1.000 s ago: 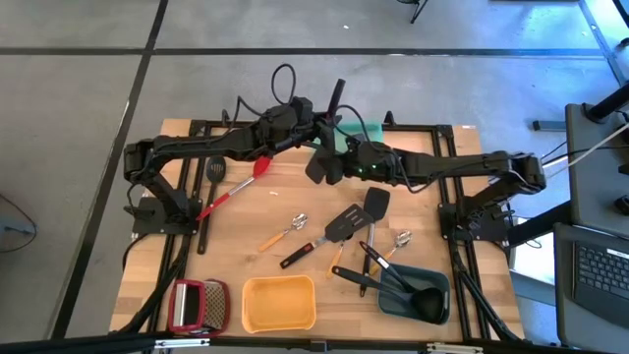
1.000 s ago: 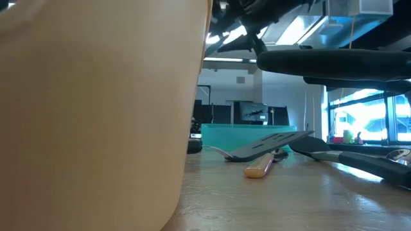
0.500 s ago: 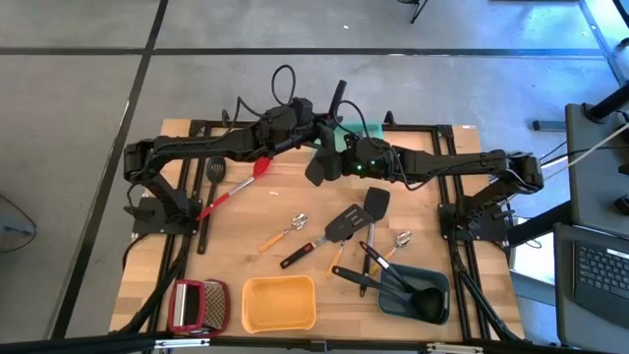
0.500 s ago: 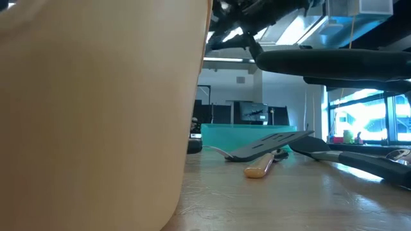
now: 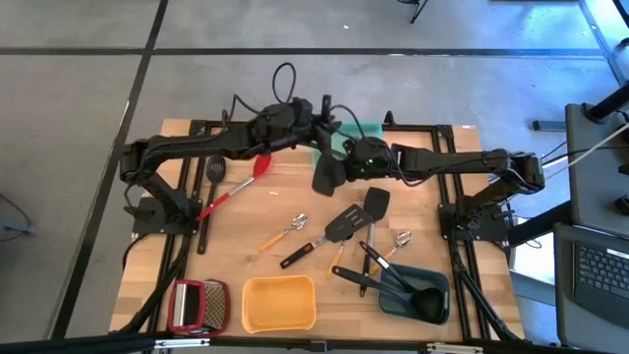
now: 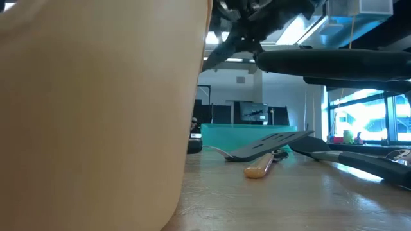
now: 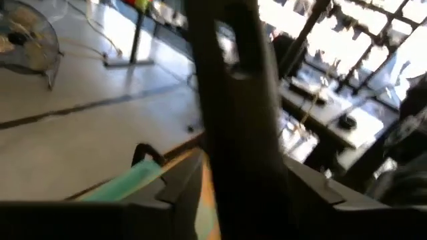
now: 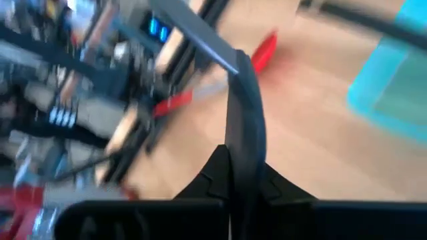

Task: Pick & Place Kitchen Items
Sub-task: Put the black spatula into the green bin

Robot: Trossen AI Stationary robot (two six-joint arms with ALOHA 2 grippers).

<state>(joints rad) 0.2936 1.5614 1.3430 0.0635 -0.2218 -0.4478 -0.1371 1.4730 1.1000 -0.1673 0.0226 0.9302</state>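
A black long-handled turner [image 5: 325, 147] hangs in the air over the table's far middle, between both grippers. Its handle end [image 5: 324, 103] points toward the far edge and its broad head [image 5: 327, 177] toward the near side. My left gripper [image 5: 313, 126] comes in from the left and is letting go of the turner. My right gripper [image 5: 341, 167] comes in from the right and is shut on it. A red spoon [image 5: 236, 187] lies on the table to the left, and it also shows in the right wrist view [image 8: 263, 50]. My left gripper has the turner's handle [image 7: 233, 140] between its two opening fingers, below the free end with the hanging hole [image 7: 227, 50]. The handle stands out forward past the fingers, clear of the table. My right gripper pinches a thin part of the turner [image 8: 241, 127] between its two fingers, seen edge-on. That part runs forward along the fingers. The turner is lifted clear of the table.
A teal tray [image 5: 366, 131] stands at the far edge under the arms. On the table lie black turners [image 5: 344, 224], small metal spoons [image 5: 295, 224] and a black slotted tool [image 5: 209, 197]. At the near edge stand a grater [image 5: 197, 303], a yellow tray [image 5: 279, 303] and a grey-blue tray [image 5: 418, 293] holding ladles.
The held turner has turned a little. Its handle end has swung toward the left and its head has shifted toward the table's right and near side. My right gripper has moved slightly toward the right with it.
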